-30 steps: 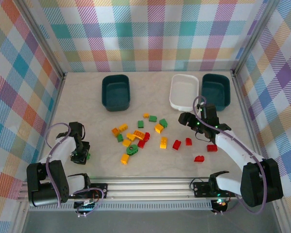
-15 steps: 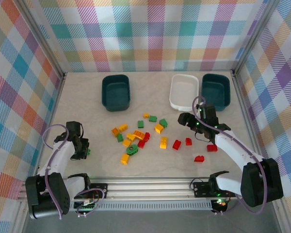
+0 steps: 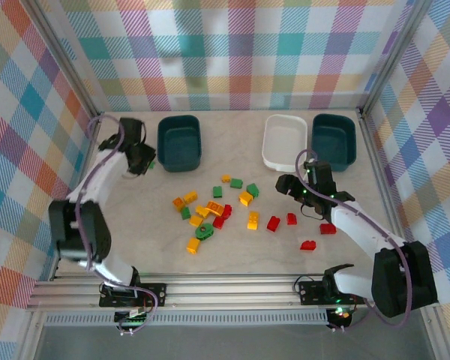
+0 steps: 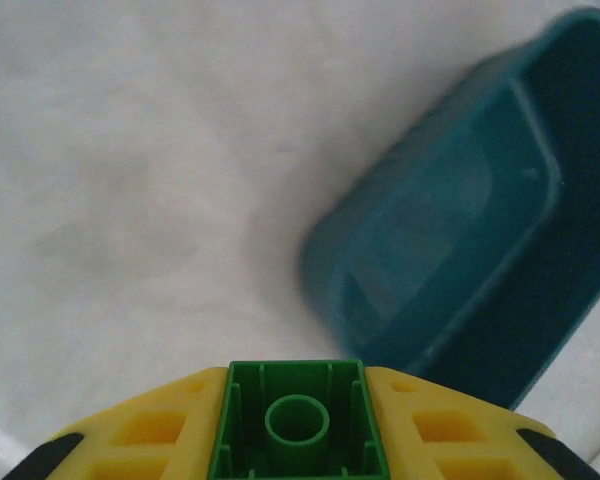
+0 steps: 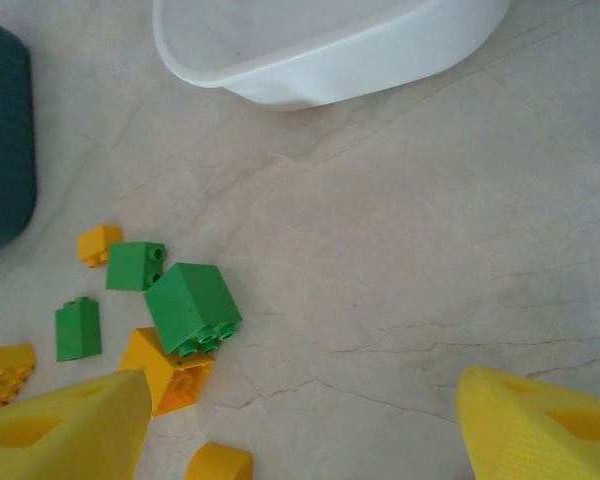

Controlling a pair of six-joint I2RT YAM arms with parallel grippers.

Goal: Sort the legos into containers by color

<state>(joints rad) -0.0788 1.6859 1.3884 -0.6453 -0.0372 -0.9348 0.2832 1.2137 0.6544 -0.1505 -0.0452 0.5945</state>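
My left gripper (image 3: 144,159) hovers just left of the left dark teal tub (image 3: 179,142), shut on a green lego (image 4: 298,395) that sits hollow side up between the yellow fingers (image 4: 150,430). That tub (image 4: 460,250) lies ahead and to the right in the left wrist view. Loose green, yellow-orange and red legos (image 3: 217,210) lie mid-table. My right gripper (image 3: 285,184) stands open above bare table right of the pile, nothing between its fingers (image 5: 65,430). A green lego (image 5: 192,306) rests on an orange one (image 5: 165,375) to its left.
A white tub (image 3: 285,141) and a second teal tub (image 3: 334,140) stand side by side at the back right, with the white one (image 5: 330,50) just ahead of my right gripper. Four red legos (image 3: 308,244) lie apart near the right arm. Checkered walls enclose the table.
My left arm has swung from the near left of the table to the back, beside the left teal tub, carrying the green lego. The right arm has stayed still.
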